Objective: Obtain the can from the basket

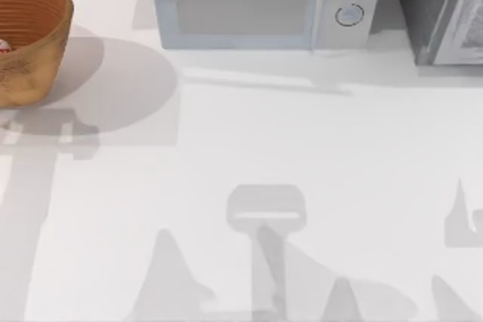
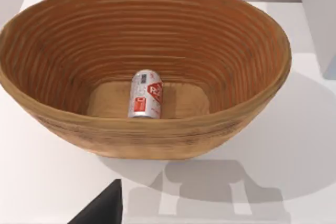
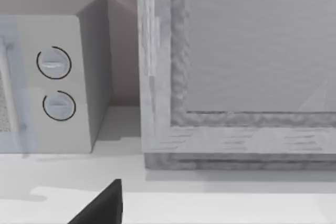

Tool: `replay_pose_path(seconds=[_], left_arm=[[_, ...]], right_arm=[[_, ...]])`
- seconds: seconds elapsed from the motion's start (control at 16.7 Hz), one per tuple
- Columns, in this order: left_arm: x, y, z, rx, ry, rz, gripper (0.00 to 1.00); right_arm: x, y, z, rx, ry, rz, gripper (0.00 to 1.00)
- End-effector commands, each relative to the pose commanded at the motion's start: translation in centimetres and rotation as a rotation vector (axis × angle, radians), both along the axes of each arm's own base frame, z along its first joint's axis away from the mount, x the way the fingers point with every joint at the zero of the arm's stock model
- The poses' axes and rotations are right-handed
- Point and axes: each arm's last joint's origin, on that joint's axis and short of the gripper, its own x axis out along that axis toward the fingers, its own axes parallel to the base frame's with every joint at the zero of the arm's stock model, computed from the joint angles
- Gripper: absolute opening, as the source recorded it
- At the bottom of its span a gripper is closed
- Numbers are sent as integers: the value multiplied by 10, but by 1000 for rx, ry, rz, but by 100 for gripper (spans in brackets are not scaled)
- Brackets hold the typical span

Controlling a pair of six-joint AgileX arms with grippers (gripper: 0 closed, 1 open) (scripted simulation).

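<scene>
The can (image 2: 145, 94), lying sideways on the basket (image 2: 157, 135) floor, looks light, rigid and slippery, best pinched across its round sides; I cannot tell either gripper's state.

We find no legible text in any view. The can (image 2: 146, 94), lying on its side on the floor of the basket (image 2: 157, 140), carries red markings on its white side, including a red panel with white characters, but we cannot read them. The microwave (image 1: 260, 1) bears two round dials (image 3: 54, 62) with no readable numbers or labels.
</scene>
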Motion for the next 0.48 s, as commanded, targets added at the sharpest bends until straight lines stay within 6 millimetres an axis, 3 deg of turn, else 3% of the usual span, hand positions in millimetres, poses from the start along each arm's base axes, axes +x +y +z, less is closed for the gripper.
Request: replay_pose_path(seconds=[0.24,0.48], left_arm=[[74,14,40,-5,182,-2,100],[158,33,43,-20,384,-10,100]], right_arm=[[0,0,0,0,0,0,100],[0,0,0,0,0,0,100]])
